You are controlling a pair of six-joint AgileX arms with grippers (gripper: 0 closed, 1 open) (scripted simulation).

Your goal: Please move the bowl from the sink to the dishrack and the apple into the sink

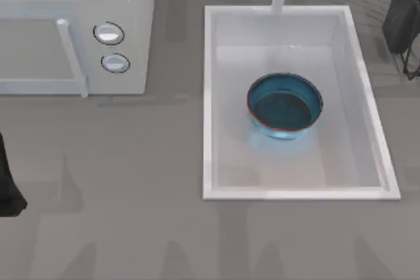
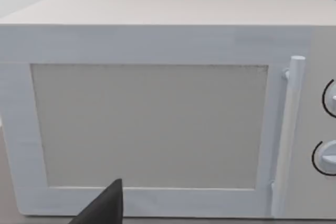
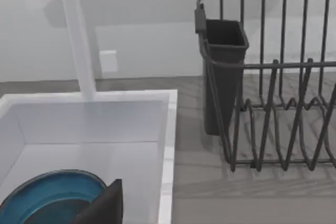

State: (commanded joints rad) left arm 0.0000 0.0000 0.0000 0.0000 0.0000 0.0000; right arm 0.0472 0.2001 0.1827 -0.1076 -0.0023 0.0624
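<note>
A glossy blue bowl sits upright on the floor of the white sink, just right of the basin's centre, apart from all four walls. The dark wire dishrack stands on the countertop beyond the sink's right rim, toward the far right corner. The right arm hangs near the sink's right rim, so it is judged the nearer arm to both bowl and rack. The left arm waits at the countertop's left edge, facing the microwave. Whether either gripper's fingers are apart or together cannot be told.
</note>
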